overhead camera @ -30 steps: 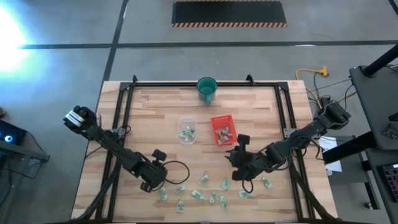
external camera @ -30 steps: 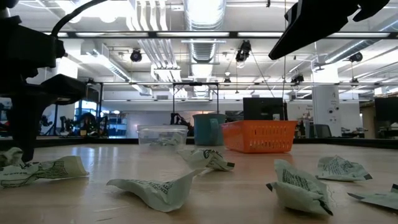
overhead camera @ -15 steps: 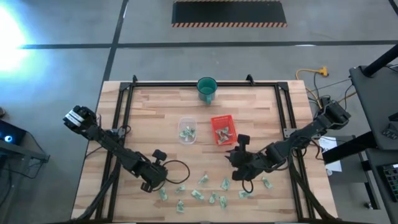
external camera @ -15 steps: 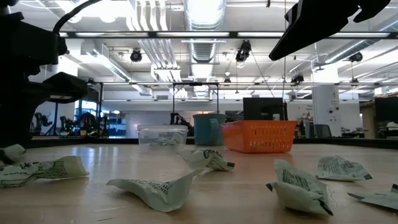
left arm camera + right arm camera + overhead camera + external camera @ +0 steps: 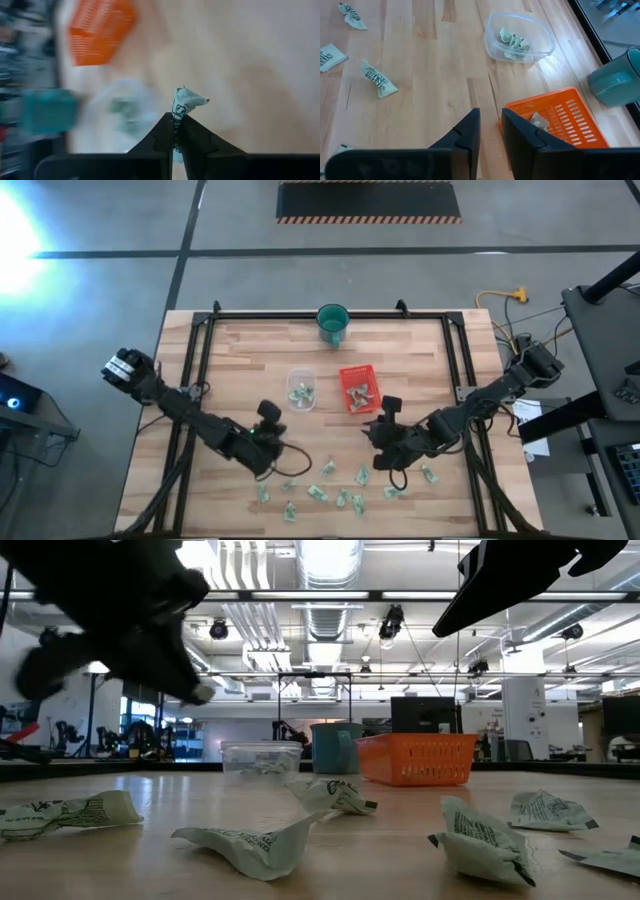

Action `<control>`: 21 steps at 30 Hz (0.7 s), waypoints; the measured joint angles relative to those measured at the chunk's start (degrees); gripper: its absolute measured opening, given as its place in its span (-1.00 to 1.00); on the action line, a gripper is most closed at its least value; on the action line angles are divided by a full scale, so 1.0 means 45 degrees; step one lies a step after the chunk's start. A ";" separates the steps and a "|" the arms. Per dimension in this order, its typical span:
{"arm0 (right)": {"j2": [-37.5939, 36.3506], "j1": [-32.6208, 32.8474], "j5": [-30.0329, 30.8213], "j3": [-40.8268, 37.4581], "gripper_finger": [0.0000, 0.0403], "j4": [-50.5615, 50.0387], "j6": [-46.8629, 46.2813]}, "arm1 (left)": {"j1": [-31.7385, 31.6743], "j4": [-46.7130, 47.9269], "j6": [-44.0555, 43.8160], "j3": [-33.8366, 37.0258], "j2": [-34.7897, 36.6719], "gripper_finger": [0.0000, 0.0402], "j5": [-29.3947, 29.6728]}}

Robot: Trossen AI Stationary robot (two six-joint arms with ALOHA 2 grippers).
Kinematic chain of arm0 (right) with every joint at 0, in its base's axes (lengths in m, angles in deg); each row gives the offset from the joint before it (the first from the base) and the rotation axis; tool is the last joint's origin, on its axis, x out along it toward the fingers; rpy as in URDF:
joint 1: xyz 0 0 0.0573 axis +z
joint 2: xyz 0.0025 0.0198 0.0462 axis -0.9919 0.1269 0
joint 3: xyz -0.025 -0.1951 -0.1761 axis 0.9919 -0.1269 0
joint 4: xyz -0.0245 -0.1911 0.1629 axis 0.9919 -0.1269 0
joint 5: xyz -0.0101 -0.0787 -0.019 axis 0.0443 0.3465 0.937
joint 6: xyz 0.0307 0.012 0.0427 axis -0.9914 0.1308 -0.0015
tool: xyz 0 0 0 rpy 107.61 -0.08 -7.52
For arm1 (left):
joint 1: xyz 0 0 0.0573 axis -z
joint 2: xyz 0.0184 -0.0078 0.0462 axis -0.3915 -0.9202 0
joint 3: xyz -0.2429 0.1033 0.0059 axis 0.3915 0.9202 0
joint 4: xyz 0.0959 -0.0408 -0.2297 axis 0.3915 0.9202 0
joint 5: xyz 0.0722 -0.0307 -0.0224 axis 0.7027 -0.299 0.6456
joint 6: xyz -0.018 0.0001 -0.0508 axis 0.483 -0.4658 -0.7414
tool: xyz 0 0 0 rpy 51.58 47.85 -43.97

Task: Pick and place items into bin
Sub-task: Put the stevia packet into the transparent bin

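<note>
Left gripper (image 5: 176,131) — fingers together, clamped on one item (image 5: 183,106), a small crumpled pale green-and-white packet. In the left wrist view the packet's long axis runs out along the line of the fingers, its free end pointing away from the wrist, lifted clear of the worktop (image 5: 250,370). From above, the left gripper (image 5: 268,442) sits left of centre, nearer the near edge, the arm stretched in a long diagonal from the far-left corner, wrist turned toward the middle.

Remaining items (image 5: 340,498) lie loose in a band along the near edge, flat or crumpled, long axes at mixed angles; in the low view one packet (image 5: 252,844) lies with its length across the picture.

Clear tub (image 5: 301,391) at centre holds a few packets. Orange tray (image 5: 357,388) just right of it also holds some. Teal cup (image 5: 333,323) stands upright at the far edge.

Right gripper (image 5: 386,442) — near-right of the tray, above the scatter, arm reaching in from the right edge. In its wrist view the fingers (image 5: 465,135) stand slightly apart, nothing between them, pointing toward the tray's near corner.
</note>
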 joint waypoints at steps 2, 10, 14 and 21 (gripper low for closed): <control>0.0000 0.0000 0.0000 0.0000 -0.66 0.0000 0.0001 | -0.0491 -0.0217 0.0655 -0.0059 0.0008 -0.96 0.0369; 0.0000 0.0000 0.0000 -0.0022 -0.62 -0.0010 0.0001 | -0.3356 -0.1915 0.2676 -0.0030 0.0005 -0.96 0.0028; 0.0000 0.0000 0.0000 -0.0034 -0.60 -0.0015 0.0049 | -0.5039 -0.2445 0.3048 -0.0025 -0.0005 -0.96 -0.1519; 0.0000 0.0003 0.0000 -0.0076 -0.65 -0.0017 0.0102 | -0.6897 -0.3068 0.3183 -0.0021 -0.0005 -0.96 -0.3330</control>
